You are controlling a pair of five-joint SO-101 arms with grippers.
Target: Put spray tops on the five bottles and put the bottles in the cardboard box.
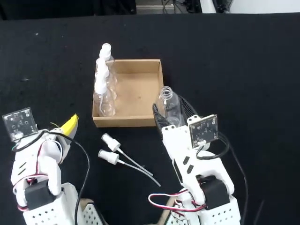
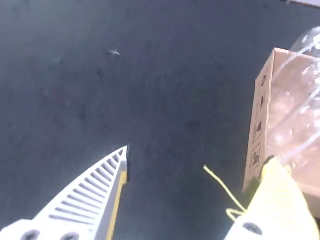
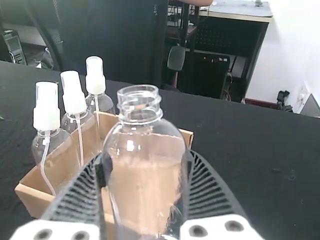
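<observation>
The right gripper [image 3: 147, 156] has its black ribbed fingers [image 3: 75, 195] pinching the open bottle [image 3: 145, 170] by its clear body, one finger on each side; the bottle stands upright between them, its threaded neck bare and rising above the fingertips; just beyond the fingertips stands the cardboard box [image 1: 140, 89], and the bottle is held in the air near its outer corner; inside the box, on the far side from these fingers, three capped bottles [image 3: 75, 115] stand in a row along one wall, each with a white spray top and a thin tube running down inside.

The left gripper [image 2: 197, 155] has its fingers spread wide, one white and ribbed, one yellow, with nothing between them but bare cloth; the box wall lies just past the yellow fingertip, apart from it.

Two spray tops [image 1: 110, 141] lie on the cloth between the two grippers, near the box's closest wall, side by side, their long tubes trailing towards the right arm.

The table [image 1: 234, 56] is covered in black cloth; behind it are a dark desk [image 3: 215, 65] and a white wall [image 3: 292, 45].
</observation>
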